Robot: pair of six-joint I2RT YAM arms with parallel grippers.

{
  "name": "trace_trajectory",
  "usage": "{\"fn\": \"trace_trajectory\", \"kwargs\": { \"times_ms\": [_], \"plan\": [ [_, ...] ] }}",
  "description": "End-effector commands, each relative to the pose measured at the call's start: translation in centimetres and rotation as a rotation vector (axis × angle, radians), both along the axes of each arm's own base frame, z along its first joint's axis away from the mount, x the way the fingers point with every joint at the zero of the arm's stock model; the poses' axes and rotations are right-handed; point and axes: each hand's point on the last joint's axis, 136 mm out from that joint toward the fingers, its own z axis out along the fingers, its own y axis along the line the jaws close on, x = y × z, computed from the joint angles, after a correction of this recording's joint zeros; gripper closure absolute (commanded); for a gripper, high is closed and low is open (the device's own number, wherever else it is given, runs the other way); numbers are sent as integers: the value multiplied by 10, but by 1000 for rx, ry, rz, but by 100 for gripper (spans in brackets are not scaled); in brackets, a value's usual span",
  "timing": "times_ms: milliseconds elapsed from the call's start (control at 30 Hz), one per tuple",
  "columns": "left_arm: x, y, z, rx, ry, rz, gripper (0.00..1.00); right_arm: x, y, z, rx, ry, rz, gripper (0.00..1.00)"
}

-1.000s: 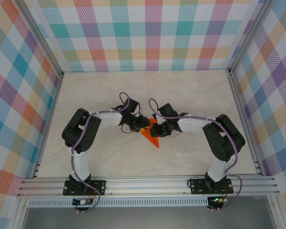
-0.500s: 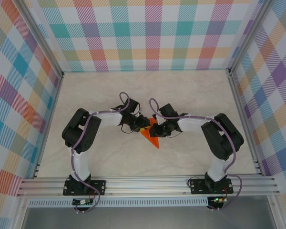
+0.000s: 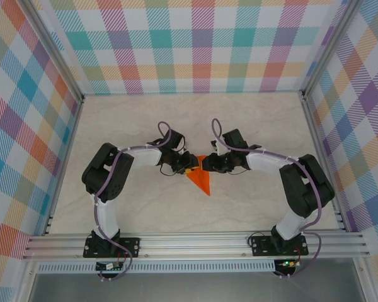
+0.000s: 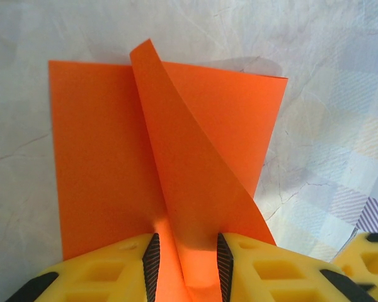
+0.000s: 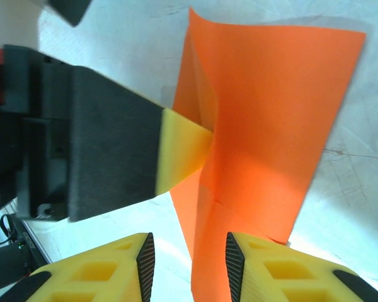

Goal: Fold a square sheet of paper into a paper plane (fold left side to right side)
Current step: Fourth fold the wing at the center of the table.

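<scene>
The square sheet of paper (image 3: 201,181) lay at the middle of the surface (image 3: 145,119). It was partly folded, with its point toward the near edge and its wide end between the two pincers.

My left pincer (image 4: 187,267) stood part open at a raised flap of it. In the left wrist view the orange ran up between both pads and curled away from the flat part, which rested on the surface. I judged the pincer was there so the flap could be carried over from the left side to the right side.

The right pincer (image 5: 186,267) stood spread. A strip of bare surface showed in its gap beside the paper's edge, so it clamped nothing. I took it to be waiting close on the right to steady or receive the sheet.

In the right wrist view the left pincer's yellow finger (image 5: 183,157) met the standing crease. The fold looked unfinished to me.
</scene>
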Motion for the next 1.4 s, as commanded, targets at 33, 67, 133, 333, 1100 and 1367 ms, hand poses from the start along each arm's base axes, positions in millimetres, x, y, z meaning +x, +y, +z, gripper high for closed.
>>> {"fn": "trace_trajectory", "kwargs": {
  "times_ms": [33,67,133,333,1100,1367],
  "plan": [
    [-3,4,-8,13,20,1,67,14,5,1,53,39,-40,64],
    [-4,4,-8,14,19,0,68,15,8,2,65,41,-35,64],
    [-4,4,-9,15,21,0,68,17,14,4,94,51,-18,65],
    [-4,4,-7,14,17,1,67,20,18,2,103,61,-12,66],
    [-4,4,-6,16,17,-1,68,19,12,-15,54,83,-35,77],
    [-5,4,-6,16,17,-1,68,19,10,-21,35,91,-31,91]
  ]
}}
